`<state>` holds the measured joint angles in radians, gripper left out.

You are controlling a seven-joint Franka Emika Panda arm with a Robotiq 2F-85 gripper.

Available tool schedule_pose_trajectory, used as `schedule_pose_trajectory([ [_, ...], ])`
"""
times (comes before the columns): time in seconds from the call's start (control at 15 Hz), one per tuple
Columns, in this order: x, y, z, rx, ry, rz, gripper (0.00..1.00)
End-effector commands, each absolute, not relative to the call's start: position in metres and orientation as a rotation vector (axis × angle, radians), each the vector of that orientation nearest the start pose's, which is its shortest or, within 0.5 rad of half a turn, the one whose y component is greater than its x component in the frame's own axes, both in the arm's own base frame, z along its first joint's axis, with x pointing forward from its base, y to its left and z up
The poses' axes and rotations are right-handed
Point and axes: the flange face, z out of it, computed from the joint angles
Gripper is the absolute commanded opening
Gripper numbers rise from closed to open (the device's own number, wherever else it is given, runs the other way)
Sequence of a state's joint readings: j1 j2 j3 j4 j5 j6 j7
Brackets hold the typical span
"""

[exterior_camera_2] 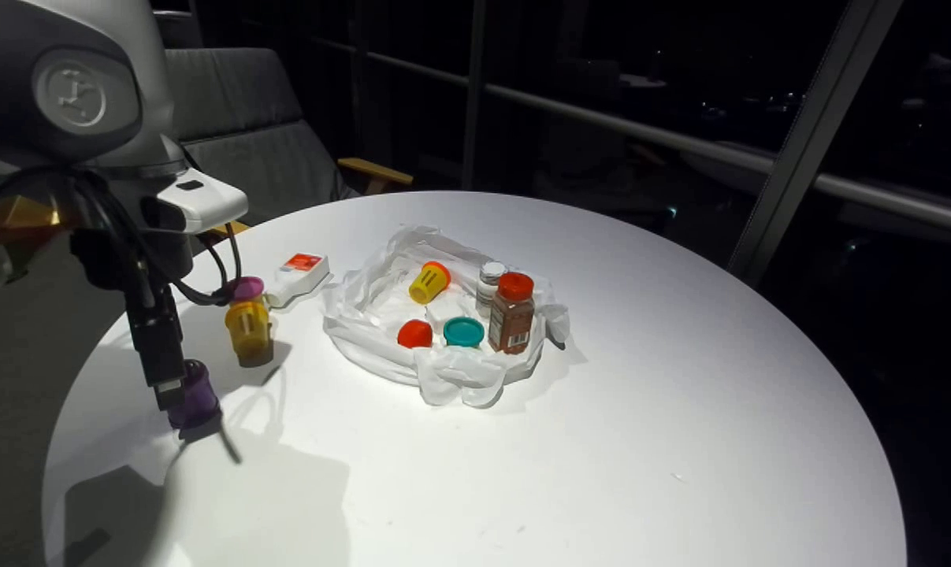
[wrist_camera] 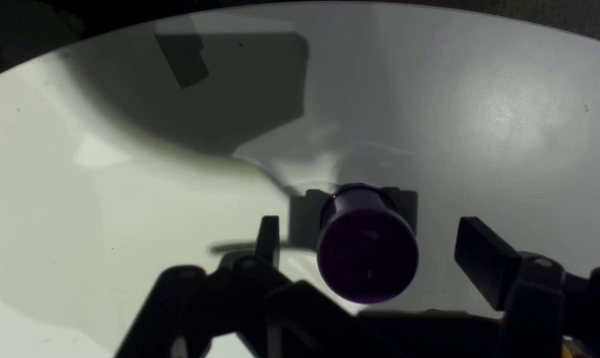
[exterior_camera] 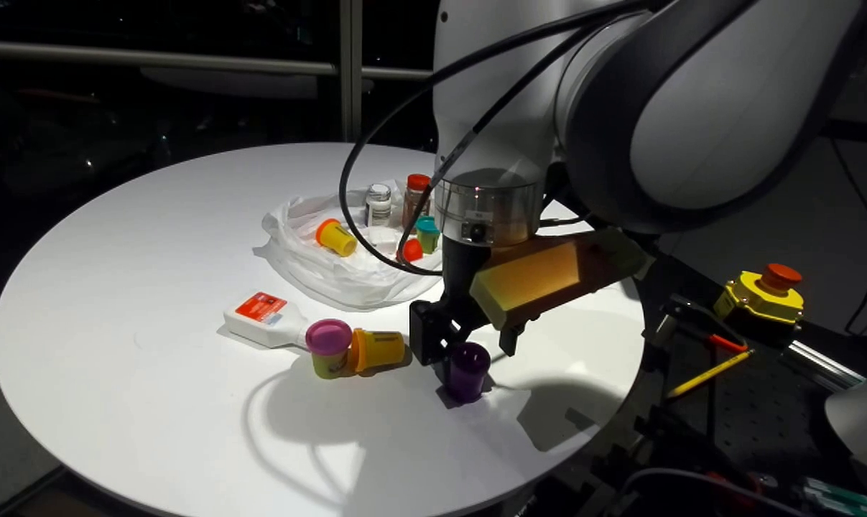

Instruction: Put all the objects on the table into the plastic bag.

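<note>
A purple tub (exterior_camera: 469,384) stands upright on the white round table; it also shows in an exterior view (exterior_camera_2: 198,400) and in the wrist view (wrist_camera: 368,258). My gripper (wrist_camera: 369,231) is open, with one finger on each side of the purple tub and a gap to both. A yellow tub (exterior_camera: 381,349) lies on its side beside an upright pink-lidded tub (exterior_camera: 328,346). A white bottle (exterior_camera: 261,323) with a red label lies behind them. The plastic bag (exterior_camera_2: 373,364) lies spread open, holding a yellow tub (exterior_camera_2: 430,283), a teal-lidded tub (exterior_camera_2: 464,332) and a red-lidded jar (exterior_camera_2: 512,319).
A small white bottle (exterior_camera_2: 491,285), a red object (exterior_camera_2: 415,334) and a white object (exterior_camera_2: 443,316) also sit in the bag. The table edge (wrist_camera: 300,3) curves close behind the purple tub in the wrist view. A yellow emergency stop (exterior_camera: 760,296) stands off the table.
</note>
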<state>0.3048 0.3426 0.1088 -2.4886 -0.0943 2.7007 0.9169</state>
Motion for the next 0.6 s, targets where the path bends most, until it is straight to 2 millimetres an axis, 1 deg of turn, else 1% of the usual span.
schedule_pose_trajectory([
  [0.0,0.413,0.187,0.139,-3.127,0.651,0.12,0.58],
  [0.13,0.414,0.185,0.137,-3.127,0.66,0.108,0.42],
  [0.27,0.414,0.182,0.143,-3.134,0.68,0.104,0.28],
  [0.33,0.416,0.18,0.152,-3.163,0.679,0.088,0.26],
  [0.4,0.418,0.179,0.161,-3.186,0.68,0.073,0.26],
  [0.53,0.427,0.176,0.191,-3.236,0.692,-0.037,0.26],
])
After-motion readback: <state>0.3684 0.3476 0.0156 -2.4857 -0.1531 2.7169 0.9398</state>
